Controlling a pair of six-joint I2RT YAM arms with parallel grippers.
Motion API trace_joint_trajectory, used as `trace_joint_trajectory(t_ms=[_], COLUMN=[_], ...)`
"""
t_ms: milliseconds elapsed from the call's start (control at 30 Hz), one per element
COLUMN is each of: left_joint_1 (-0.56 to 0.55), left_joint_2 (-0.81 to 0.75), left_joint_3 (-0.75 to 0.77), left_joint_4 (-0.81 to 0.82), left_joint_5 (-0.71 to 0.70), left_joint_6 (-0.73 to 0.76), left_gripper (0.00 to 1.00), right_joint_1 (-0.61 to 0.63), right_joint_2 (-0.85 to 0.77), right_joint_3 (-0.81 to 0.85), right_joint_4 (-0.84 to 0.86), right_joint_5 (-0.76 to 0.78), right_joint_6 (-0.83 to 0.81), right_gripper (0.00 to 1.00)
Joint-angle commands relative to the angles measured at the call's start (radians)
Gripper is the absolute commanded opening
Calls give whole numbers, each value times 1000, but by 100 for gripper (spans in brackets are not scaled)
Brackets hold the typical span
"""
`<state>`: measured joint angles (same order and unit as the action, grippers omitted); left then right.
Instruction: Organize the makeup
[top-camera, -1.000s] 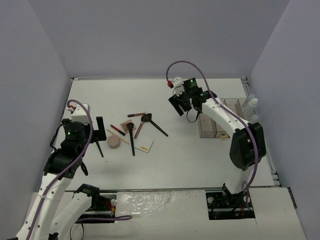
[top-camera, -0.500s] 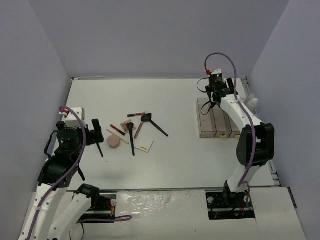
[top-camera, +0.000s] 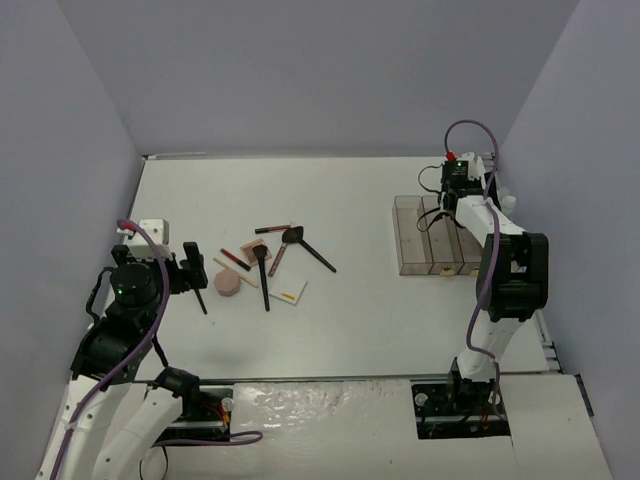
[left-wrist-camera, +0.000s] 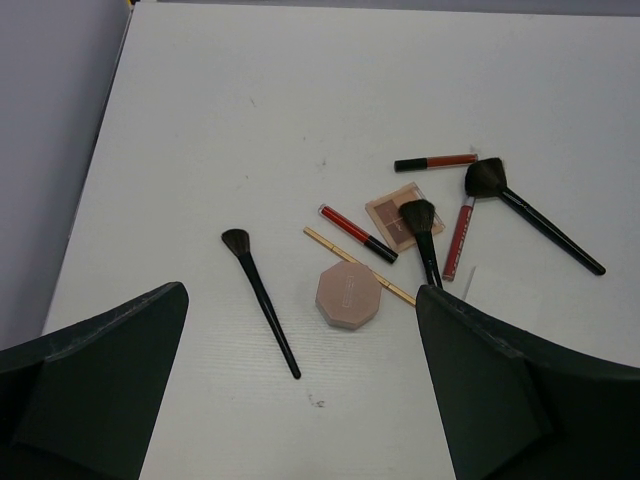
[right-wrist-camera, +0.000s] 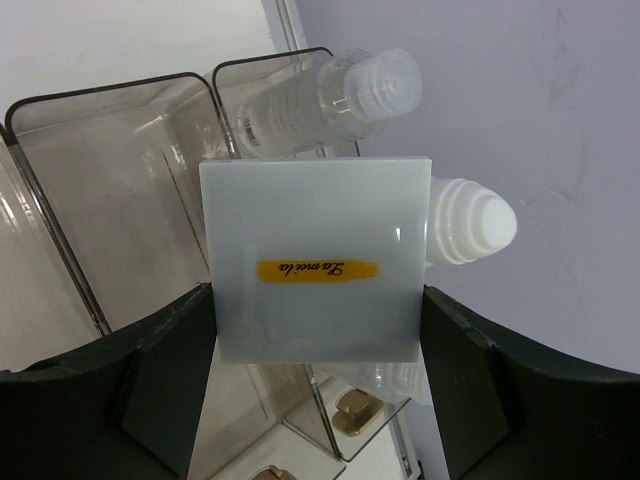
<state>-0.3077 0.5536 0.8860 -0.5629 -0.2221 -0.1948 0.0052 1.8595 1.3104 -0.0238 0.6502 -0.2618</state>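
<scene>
Card (right-wrist-camera: 316, 258) now over organizer (right-wrist-camera: 108, 200)

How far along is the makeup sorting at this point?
Done: clear bottles rest in the organizer. In hand: the right gripper holds a white card above the compartments. Left: three brushes, the pink compact, pencils and a second card lie on the table, by the open left gripper.
</scene>
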Motion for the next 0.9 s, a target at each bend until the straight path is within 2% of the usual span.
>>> trace_joint_trajectory(t_ms=[0,400,600,767,867], left_joint_1=[-2,-2,-2,1,2], left_joint_2=[24,31,31,34,46], left_joint_3=[19,19,19,19,19], left_joint_4=[48,47,49,47,49], left_joint_5=[-13,-12,-10,-10,-8], left_joint_6=[9,8,9,8,8], left_gripper=[97,97,97,97,97], right_joint_1=[4,7,45,186,273], right_joint_2=[1,-23,-90,-169,-201], right_joint_3=[-9,-57,-64,-51,-24], right_joint_4=[111,137,139,113,65], right_joint_5=[42,-20,-57,-68,-176], right_joint_6=[-19,12,32,59,134], right_gripper=[64,91,92,92,91])
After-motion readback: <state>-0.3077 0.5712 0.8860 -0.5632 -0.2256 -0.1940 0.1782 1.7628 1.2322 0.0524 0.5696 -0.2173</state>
